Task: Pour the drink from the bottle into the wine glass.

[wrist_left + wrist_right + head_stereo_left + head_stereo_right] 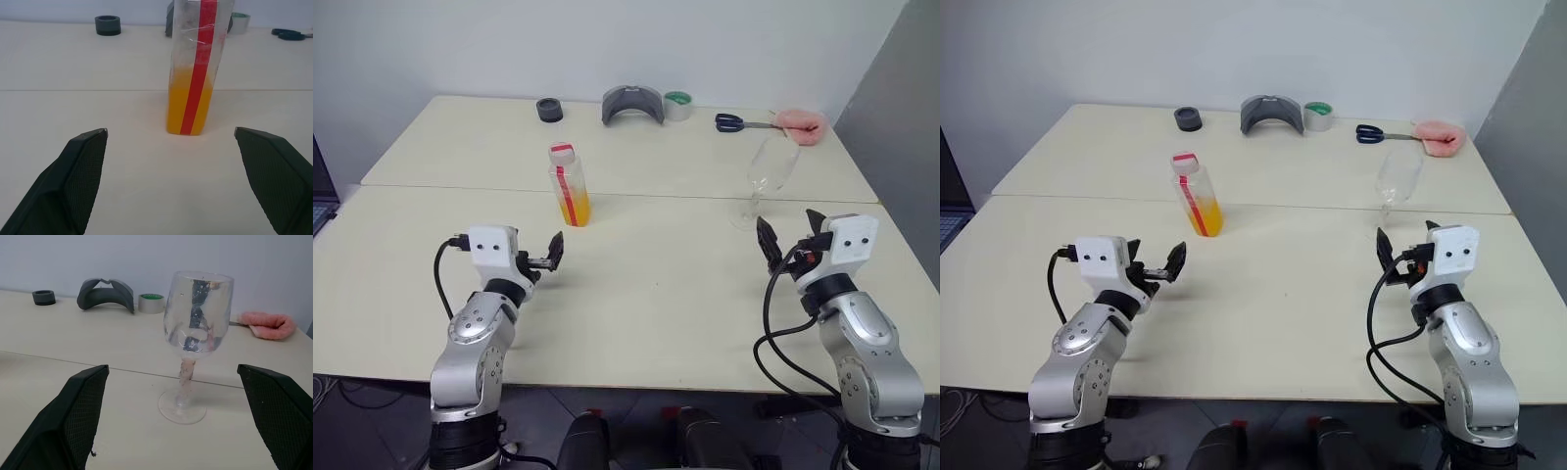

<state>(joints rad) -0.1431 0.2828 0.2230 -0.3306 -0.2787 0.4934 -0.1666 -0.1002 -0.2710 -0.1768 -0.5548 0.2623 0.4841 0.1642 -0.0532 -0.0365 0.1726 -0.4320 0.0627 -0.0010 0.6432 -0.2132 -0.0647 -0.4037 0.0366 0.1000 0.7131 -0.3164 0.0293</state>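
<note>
Here bottle [569, 186], wine glass [766, 181] well apart.

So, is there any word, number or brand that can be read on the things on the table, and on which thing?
None can be read.
Bottle: a plain red stripe, no letters visible; its cap is too small to tell.
Tape roll: green top, no print legible.
Wine glass: no marking.

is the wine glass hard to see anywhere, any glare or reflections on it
In the left eye view the wine glass is faint, its clear bowl blending into the pale table. In the right wrist view it stands out well, with dark and bright reflections across the bowl and a soft shadow beside its foot. No strong glare in either.
</note>
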